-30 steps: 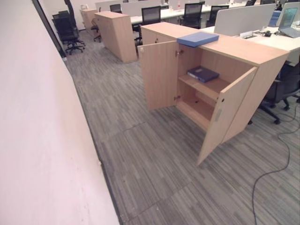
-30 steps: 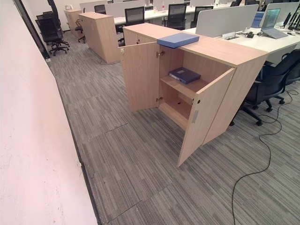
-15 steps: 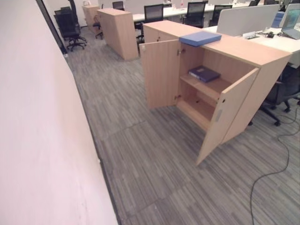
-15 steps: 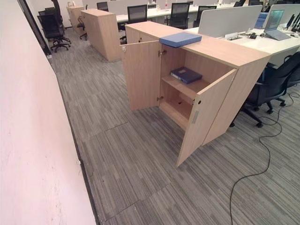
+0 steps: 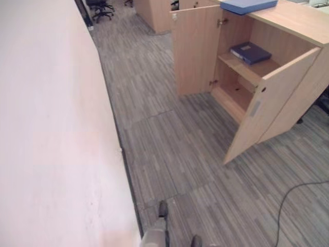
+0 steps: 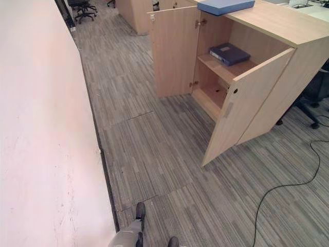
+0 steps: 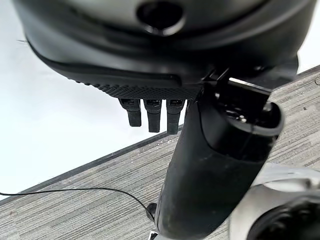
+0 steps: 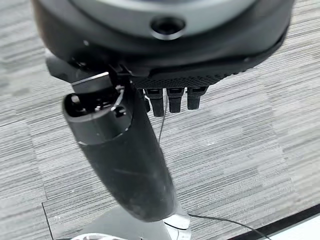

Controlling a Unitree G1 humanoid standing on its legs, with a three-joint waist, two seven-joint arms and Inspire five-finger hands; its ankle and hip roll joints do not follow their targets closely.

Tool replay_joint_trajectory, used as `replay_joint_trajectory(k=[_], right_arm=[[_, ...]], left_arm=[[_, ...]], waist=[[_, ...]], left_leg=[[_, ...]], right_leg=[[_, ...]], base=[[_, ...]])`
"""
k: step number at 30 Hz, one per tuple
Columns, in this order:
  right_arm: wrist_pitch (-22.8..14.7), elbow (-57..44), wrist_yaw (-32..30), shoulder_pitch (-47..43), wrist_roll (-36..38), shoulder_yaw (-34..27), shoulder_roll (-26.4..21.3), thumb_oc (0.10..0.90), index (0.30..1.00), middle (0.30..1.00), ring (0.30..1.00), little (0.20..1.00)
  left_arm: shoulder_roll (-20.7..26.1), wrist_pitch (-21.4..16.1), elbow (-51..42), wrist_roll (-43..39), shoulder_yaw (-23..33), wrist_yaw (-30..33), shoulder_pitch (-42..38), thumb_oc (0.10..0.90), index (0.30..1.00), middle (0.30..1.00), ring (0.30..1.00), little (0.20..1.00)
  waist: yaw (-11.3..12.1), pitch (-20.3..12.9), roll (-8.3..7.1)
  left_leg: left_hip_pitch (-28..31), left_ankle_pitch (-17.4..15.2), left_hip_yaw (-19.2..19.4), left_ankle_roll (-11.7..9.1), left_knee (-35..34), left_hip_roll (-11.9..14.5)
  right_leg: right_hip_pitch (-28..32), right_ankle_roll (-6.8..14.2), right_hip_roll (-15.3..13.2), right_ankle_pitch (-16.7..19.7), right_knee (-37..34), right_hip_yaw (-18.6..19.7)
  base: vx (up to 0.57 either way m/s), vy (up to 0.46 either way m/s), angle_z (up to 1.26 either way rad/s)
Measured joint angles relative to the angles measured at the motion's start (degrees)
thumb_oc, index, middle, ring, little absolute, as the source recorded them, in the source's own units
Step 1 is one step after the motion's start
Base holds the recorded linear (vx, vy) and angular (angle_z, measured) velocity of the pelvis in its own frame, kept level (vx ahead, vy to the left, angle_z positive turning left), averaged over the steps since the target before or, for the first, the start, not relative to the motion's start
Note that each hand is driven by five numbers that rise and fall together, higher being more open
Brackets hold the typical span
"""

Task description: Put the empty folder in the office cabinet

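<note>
The flat light-blue folder (image 6: 225,5) lies on top of the open wooden cabinet (image 6: 267,23), not inside yet. Both hands (image 7: 155,112) (image 8: 172,100) hang released, empty.

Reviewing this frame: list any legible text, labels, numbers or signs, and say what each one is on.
No text can be read in these views.
Dark blue folder on the upper shelf of the light wooden office cabinet: a pale label patch on its cover, too small to read.
Light blue flat folder on the cabinet's top: no print visible.
Open cabinet doors, grey striped carpet and pale wall: no markings.
</note>
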Motion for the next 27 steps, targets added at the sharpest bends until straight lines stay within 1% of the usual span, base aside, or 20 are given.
replay_joint_trajectory(k=[2,4,7,8,9,12,13,15,16,17,18,19,20,21,22,23,24,25,26,27], right_arm=[[-0.46,0.07,-0.55,1.07,-0.1,0.21,0.58,0.8,0.9,0.9,0.9,0.9],[-1.78,-0.27,-0.22,3.2,-0.09,0.05,0.82,0.8,0.9,0.9,0.9,0.9],[-1.67,0.14,0.04,4.41,-0.17,0.21,1.25,0.8,0.9,0.9,0.9,0.9],[-1.06,0.39,0.07,4.66,-0.21,0.28,1.59,0.8,0.9,0.9,0.9,0.9],[-0.95,0.16,0.19,4.91,-0.52,0.58,1.63,0.8,0.9,0.9,0.9,0.9],[-1.24,-2.04,0.81,4.23,-1.31,1.3,1.59,0.8,0.9,0.9,0.9,0.9],[-1.28,-2.8,0.65,3.26,-1.76,1.34,0.65,0.8,0.9,0.9,0.9,0.9],[-1.22,-3.03,0.56,2.19,-1.73,1.31,-0.42,0.8,0.9,0.9,0.9,0.9],[-1.22,-3.16,0.45,2.06,-1.68,1.28,-0.81,0.8,0.9,0.9,0.9,0.9],[-1.39,-4.01,0.06,2.29,-1.7,1.39,-1.07,0.8,0.9,0.9,0.9,0.9],[-1.32,-4.78,-0.24,2.18,-1.7,2.57,-1.77,0.8,0.9,0.9,0.9,0.9],[-1.62,-5.17,-0.27,2.04,-1.62,2.5,-1.91,0.8,0.9,0.9,0.9,0.9],[-1.97,-5.38,-0.19,2.01,-1.46,2.37,-1.9,0.8,0.9,0.9,0.9,0.9],[-2.11,-5.43,-0.17,1.98,-1.03,2.47,-1.64,0.8,0.9,0.9,0.9,0.9],[-2.14,-6.92,-0.23,1.13,-1.02,2.6,-1.62,0.8,0.9,0.9,0.9,0.9],[-2.27,-7.61,-0.38,0.49,-1.04,3.19,-1.67,0.8,0.9,0.9,0.9,0.9],[-2.32,-7.65,-0.5,-0.18,-1.03,3.59,-1.5,0.8,0.9,0.9,0.9,0.9],[-2.3,-7.8,-0.7,-0.26,-1.03,3.59,-1.36,0.8,0.9,0.9,0.9,0.9],[-2.13,-8.08,-0.7,-0.7,-1.08,4.17,-1.43,0.8,0.9,0.9,0.9,0.9],[-1.92,-8.6,-0.91,-2.09,-1.01,4.91,-0.38,0.8,0.9,0.9,0.9,0.9]], left_arm=[[0.07,-0.16,0.48,0.01,1.51,0.06,1.24,0.8,0.9,0.9,0.9,0.9],[0.24,-0.45,0.53,0.02,1.67,0.16,1.77,0.8,0.9,0.9,0.9,0.9],[0.15,-0.43,0.55,0.01,1.19,0.58,1.84,0.8,0.9,0.9,0.9,0.9],[0.36,-0.39,0.62,0.01,1.18,0.83,1.56,0.8,0.9,0.9,0.9,0.9],[0.83,-0.47,0.19,0.08,0.78,1.22,1.3,0.8,0.9,0.9,0.9,0.9],[1.97,-0.39,0.34,0.21,-0.11,1.1,0.83,0.8,0.9,0.9,0.9,0.9],[2.43,-0.39,0.39,0.3,-0.08,1.16,0.74,0.8,0.9,0.9,0.9,0.9],[1.68,-0.25,-0.19,-0.44,0.06,-0.9,1.27,0.8,0.9,0.9,0.9,0.9],[1.19,-0.26,-0.37,-0.55,0.31,-1.68,1.82,0.8,0.9,0.9,0.9,0.9],[1.49,0.09,-0.46,-1.98,0.62,-3.85,2.71,0.8,0.9,0.9,0.9,0.9],[1.49,0.26,-0.74,-2.6,0.79,-4.88,3.53,0.8,0.9,0.9,0.9,0.9],[1.61,0.24,-0.75,-2.3,0.54,-4.2,3.42,0.8,0.9,0.9,0.9,0.9],[1.51,0.21,-0.69,-1.97,0.16,-2.62,3.42,0.8,0.9,0.9,0.9,0.9],[1.52,0.09,-0.82,-1.68,-0.82,-0.56,2.67,0.8,0.9,0.9,0.9,0.9],[1.45,0.09,-0.69,-1.62,-1.33,0.79,2.15,0.8,0.9,0.9,0.9,0.9],[1.45,-0.04,-0.7,-1.56,-1.33,1.27,1.84,0.8,0.9,0.9,0.9,0.9],[1.75,-0.28,-0.56,-1.55,-1.03,1.33,1.82,0.8,0.9,0.9,0.9,0.9],[2.33,-0.47,-1.4,-1.58,-1.22,1.32,1.51,0.8,0.9,0.9,0.9,0.9],[2.78,-0.7,-2.45,-1.65,-1.3,1.78,1.72,0.8,0.9,0.9,0.9,0.9],[2.7,-0.75,-2.23,-1.63,-1.38,2.31,1.63,0.8,0.9,0.9,0.9,0.9]], waist=[[-0.09,-1.09,0.21],[0.25,-2.84,0.14],[0.85,-5.09,-0.41],[0.76,-6.1,-0.81],[1.13,-6.12,-1.61],[1.15,-6.4,-2.1],[1.24,-6.5,-1.9],[1.74,-6.36,-1.49],[1.74,-6.36,-1.59],[1.7,-6.52,-1.97],[1.98,-6.49,-1.86],[1.73,-6.47,-2.13],[1.52,-6.24,-1.68],[1.24,-5.94,-1.25],[0.57,-5.02,-0.1],[0.0,-4.01,0.39],[-0.26,-3.17,0.42],[-0.3,-2.48,-0.32],[0.28,-2.23,-0.57],[0.23,-1.53,-0.24]], left_leg=[[2.2,0.1,0.11,0.28,0.0,0.07],[2.73,0.72,1.9,1.49,0.29,-0.13],[2.83,2.19,3.11,4.18,0.03,-1.29],[3.63,2.48,4.63,7.84,0.04,-2.73],[4.82,1.6,6.59,9.73,0.33,-4.0],[6.48,-1.2,7.53,12.07,0.33,-6.31],[7.32,-2.81,7.52,13.47,0.34,-8.38],[8.61,-4.22,7.99,14.77,0.32,-10.05],[9.89,-5.67,7.93,15.56,0.31,-11.22],[11.12,-5.79,7.84,15.6,0.34,-12.25],[12.96,-8.24,6.49,18.2,0.29,-13.26],[13.43,-7.97,5.81,17.9,0.35,-12.92],[13.6,-7.61,5.42,17.43,0.35,-12.36],[13.89,-8.14,4.25,18.14,0.36,-11.68],[14.57,-8.18,3.61,18.17,0.35,-10.32],[15.36,-8.28,3.3,18.05,0.32,-9.66],[15.86,-7.86,3.81,17.16,0.31,-9.67],[17.16,-8.96,3.46,17.02,0.34,-10.42],[17.99,-9.84,3.36,16.73,0.34,-10.64],[18.57,-10.08,2.31,16.32,0.31,-10.79]], right_leg=[[2.46,1.03,0.53,-0.82,-1.12,2.39],[2.56,1.46,0.09,-2.42,-1.08,4.37],[2.74,3.86,-2.38,-3.58,-0.38,6.21],[2.79,5.48,-4.24,-4.76,0.31,6.37],[1.79,7.19,-6.51,-6.04,3.83,6.14],[-2.11,9.52,-10.12,-8.43,13.9,5.09],[-6.02,10.16,-12.96,-9.54,23.24,4.11],[-10.91,9.93,-16.5,-9.23,35.34,3.0],[-13.44,9.19,-19.02,-8.43,41.95,1.94],[-14.29,9.39,-21.59,-9.18,45.64,0.64],[-16.55,10.25,-23.61,-9.26,48.01,-0.68],[-17.74,9.62,-23.62,-10.07,47.68,-1.03],[-19.02,9.41,-22.46,-10.25,45.53,-1.06],[-21.22,9.39,-19.98,-10.23,41.23,-0.54],[-23.27,9.46,-17.05,-9.26,34.58,0.03],[-23.87,10.07,-15.43,-7.55,29.73,-0.09],[-24.3,10.03,-14.98,-5.72,27.02,-0.24],[-26.6,10.13,-15.19,-2.33,27.22,-0.71],[-27.47,11.19,-14.62,-0.87,24.93,-0.41],[-26.0,11.49,-13.26,0.82,18.84,-0.59]], base=[[0.45,0.218,-0.66],[0.31,0.235,-0.52],[0.26,0.262,-0.38],[0.23,0.294,-0.37],[0.18,0.287,-0.4],[0.11,0.246,-0.25],[0.21,0.432,0.0],[0.14,0.249,0.01],[0.11,0.163,0.06],[0.14,0.16,0.09],[0.12,0.088,0.18],[0.08,-0.001,0.26],[0.08,-0.012,0.34],[0.09,-0.036,0.41],[0.06,-0.035,0.35],[0.08,-0.072,0.36],[0.09,-0.051,0.31],[0.18,-0.082,0.11],[0.23,-0.098,0.09],[0.18,-0.098,0.0]])
